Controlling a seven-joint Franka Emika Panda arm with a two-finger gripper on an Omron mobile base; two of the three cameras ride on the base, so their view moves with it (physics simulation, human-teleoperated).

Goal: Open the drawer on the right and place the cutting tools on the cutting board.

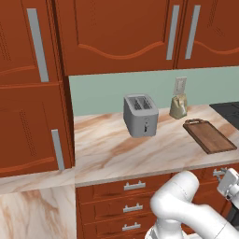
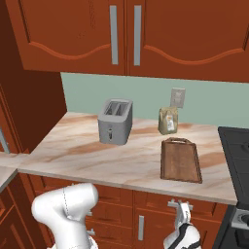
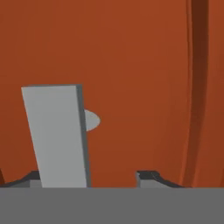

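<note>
The task had barely begun: the open claw (image 3: 89, 177) straddled a grey drawer handle (image 3: 57, 135) ungripped, the cutting board (image 2: 180, 160) bare.

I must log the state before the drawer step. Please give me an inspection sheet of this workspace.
Surface: marble counter, mostly bare.
Job's things: cutting board lies flat, nothing on it; drawer front with silver handle closed; cutting tools nothing seen.
Clutter: grey toaster; small bag by the wall.
Gripper: gripper low at the handle, fingers apart, one finger on each side of the bar.
Cables: nothing seen.
Surroundings: upper cabinets; stove at right.
</note>
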